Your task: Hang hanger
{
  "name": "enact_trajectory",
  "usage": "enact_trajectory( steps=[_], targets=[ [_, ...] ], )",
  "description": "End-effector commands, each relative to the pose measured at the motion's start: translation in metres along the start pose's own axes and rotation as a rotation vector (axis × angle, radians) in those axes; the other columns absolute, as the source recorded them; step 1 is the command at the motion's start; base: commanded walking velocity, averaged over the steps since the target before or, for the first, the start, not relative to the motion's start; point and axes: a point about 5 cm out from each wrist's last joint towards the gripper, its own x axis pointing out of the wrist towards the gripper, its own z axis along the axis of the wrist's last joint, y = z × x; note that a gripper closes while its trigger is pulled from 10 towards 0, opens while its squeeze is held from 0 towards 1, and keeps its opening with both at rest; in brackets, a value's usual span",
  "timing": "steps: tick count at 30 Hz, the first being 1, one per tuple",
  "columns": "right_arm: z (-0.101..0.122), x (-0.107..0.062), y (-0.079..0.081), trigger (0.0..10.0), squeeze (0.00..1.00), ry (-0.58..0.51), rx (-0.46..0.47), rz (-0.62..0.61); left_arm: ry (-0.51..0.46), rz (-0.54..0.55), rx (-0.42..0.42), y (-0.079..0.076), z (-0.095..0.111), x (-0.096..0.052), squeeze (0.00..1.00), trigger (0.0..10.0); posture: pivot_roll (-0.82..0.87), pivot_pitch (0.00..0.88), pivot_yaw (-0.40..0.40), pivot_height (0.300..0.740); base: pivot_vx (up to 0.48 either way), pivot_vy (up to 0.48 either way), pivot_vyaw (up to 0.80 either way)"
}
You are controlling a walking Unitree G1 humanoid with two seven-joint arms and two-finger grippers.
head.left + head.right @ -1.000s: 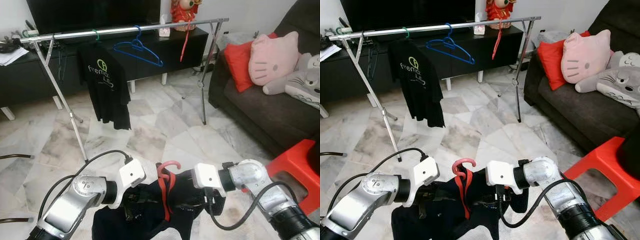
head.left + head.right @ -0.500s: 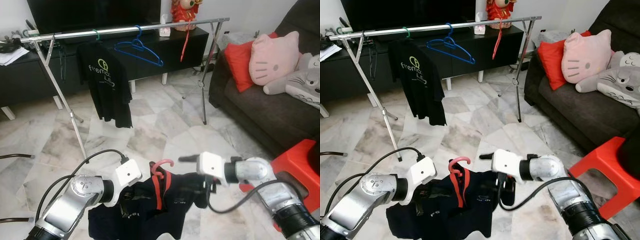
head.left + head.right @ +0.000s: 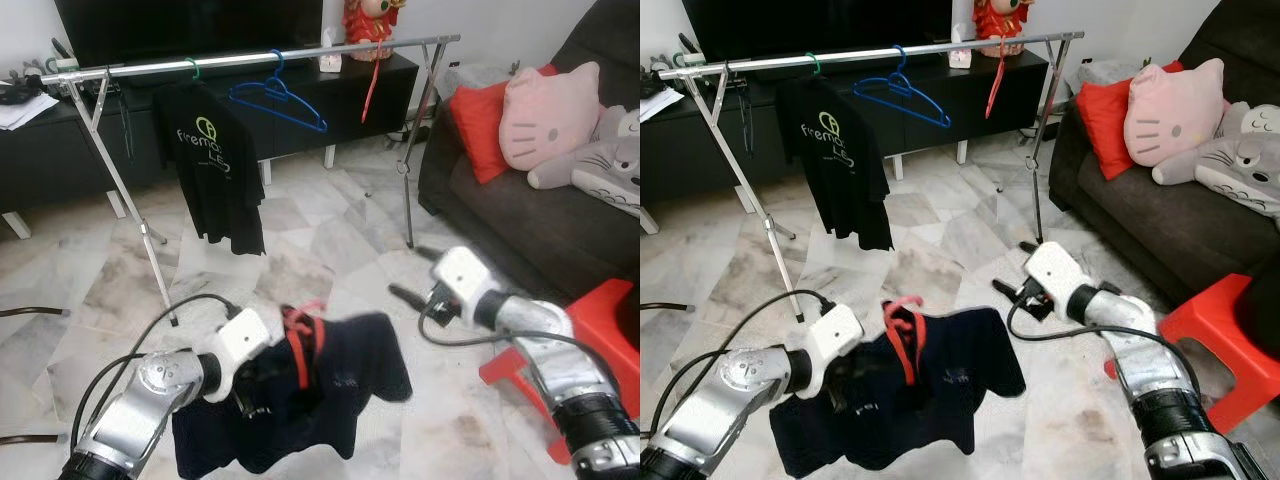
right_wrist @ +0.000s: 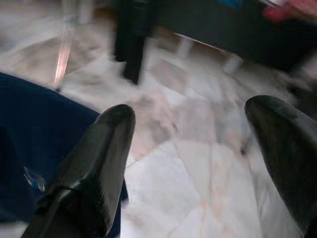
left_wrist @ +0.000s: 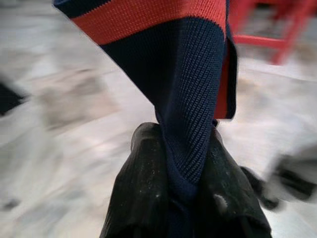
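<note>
Carry step: left claw [image 5: 185, 148] clenched on navy shirt [image 3: 330, 385] with red hanger [image 3: 298, 335], low before clothes rack [image 3: 250, 58]; right claw [image 4: 198, 144] released beside it; next lift hook onto rail.

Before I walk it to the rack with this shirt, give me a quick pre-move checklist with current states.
1. Left end effector clamped on the navy shirt: ok.
2. Right end effector open and free of the shirt: ok.
3. Red hanger seated in the shirt collar: cannot tell, blurred.
4. Free rail space between the blue hanger and the red hanger on the rail: ok.
5. Shirt hem off the floor: cannot tell.
</note>
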Motion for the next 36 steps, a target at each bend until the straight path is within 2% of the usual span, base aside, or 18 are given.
enact_trajectory(
  steps=[1,3,4,8,9,10,11,12,13,14,15,16,18,19,20,25,31,36],
  targets=[
    [-0.017,-0.009,-0.008,10.0,0.0,0.031,0.098,-0.107,-0.045,0.136,-0.001,0.019,0.005,-0.003,0.0,10.0,-0.11,0.023,-0.041,0.74,0.0,0.0,0.0],
    [-0.023,-0.01,-0.007,10.0,0.0,0.041,0.111,-0.123,-0.054,0.173,-0.014,0.023,0.003,-0.003,0.0,10.0,-0.11,0.023,-0.041,0.74,0.0,0.0,0.0],
    [-0.037,-0.014,-0.003,10.0,0.0,0.057,0.15,-0.157,-0.058,0.243,-0.033,0.03,-0.002,-0.004,0.0,10.0,-0.12,0.02,-0.036,0.74,0.0,0.0,0.0],
    [-0.077,-0.026,0.01,10.0,0.0,0.165,0.251,-0.247,-0.068,0.391,-0.103,0.044,-0.011,-0.008,0.0,10.0,-0.12,0.016,-0.035,0.74,0.0,0.0,0.0],
    [-0.1,-0.035,0.019,10.0,0.0,0.24,0.342,-0.321,-0.078,0.462,-0.11,0.049,-0.015,-0.013,0.0,10.0,-0.11,0.014,-0.032,0.74,0.0,0.0,0.0],
    [-0.1,-0.035,0.019,10.0,0.0,0.24,0.342,-0.321,-0.078,0.462,-0.11,0.049,-0.015,-0.013,0.0,10.0,-0.11,0.014,-0.032,0.74,0.0,0.0,0.0],
    [-0.125,-0.048,0.034,10.0,0.0,0.354,0.405,-0.371,-0.084,0.543,-0.141,0.053,-0.022,-0.019,0.0,10.0,-0.12,0.011,-0.03,0.74,0.0,0.0,0.0],
    [-0.132,-0.052,0.039,10.0,0.0,0.387,0.41,-0.378,-0.085,0.564,-0.154,0.054,-0.024,-0.021,0.0,10.0,-0.12,0.011,-0.029,0.74,0.0,0.0,0.0],
    [-0.149,-0.064,0.054,10.0,0.0,0.465,0.46,-0.412,-0.093,0.594,-0.183,0.053,-0.031,-0.027,0.0,10.0,-0.12,0.01,-0.025,0.74,0.0,0.0,0.0],
    [-0.149,-0.064,0.054,10.0,0.0,0.465,0.46,-0.412,-0.093,0.594,-0.183,0.053,-0.031,-0.027,0.0,10.0,-0.12,0.01,-0.025,0.74,0.0,0.0,0.0],
    [-0.165,-0.077,0.069,10.0,0.0,0.536,0.526,-0.461,-0.103,0.63,-0.204,0.052,-0.039,-0.033,0.0,10.0,-0.12,0.009,-0.021,0.74,0.0,0.0,0.0],
    [-0.165,-0.077,0.069,10.0,0.0,0.536,0.526,-0.461,-0.103,0.63,-0.204,0.052,-0.039,-0.033,0.0,10.0,-0.12,0.009,-0.021,0.74,0.0,0.0,0.0],
    [-0.18,-0.092,0.086,10.0,0.0,0.603,0.615,-0.523,-0.121,0.675,-0.229,0.051,-0.045,-0.042,0.0,10.0,-0.11,0.007,-0.021,0.74,0.0,0.0,0.0],
    [-0.18,-0.092,0.086,10.0,0.0,0.603,0.615,-0.523,-0.121,0.675,-0.229,0.051,-0.045,-0.042,0.0,10.0,-0.11,0.007,-0.021,0.74,0.0,0.0,0.0],
    [-0.189,-0.1,0.099,10.0,0.0,0.643,0.683,-0.548,-0.131,0.69,-0.231,0.049,-0.048,-0.049,0.0,10.0,-0.1,0.001,-0.023,0.74,0.0,0.0,0.0],
    [-0.198,-0.11,0.123,10.0,0.0,0.71,0.706,-0.52,-0.143,0.714,-0.218,0.04,-0.056,-0.064,0.0,10.0,-0.1,0.0,-0.022,0.74,0.0,0.0,0.0],
    [-0.199,-0.111,0.128,10.0,0.0,0.716,0.712,-0.514,-0.145,0.749,-0.218,0.032,-0.062,-0.073,0.0,10.0,-0.09,0.0,-0.03,0.74,0.0,0.0,0.0],
    [-0.199,-0.109,0.133,10.0,0.0,0.724,0.715,-0.507,-0.138,0.75,-0.225,0.024,-0.062,-0.064,0.0,10.0,-0.11,0.0,-0.027,0.74,0.0,0.0,0.0]
  ],
)
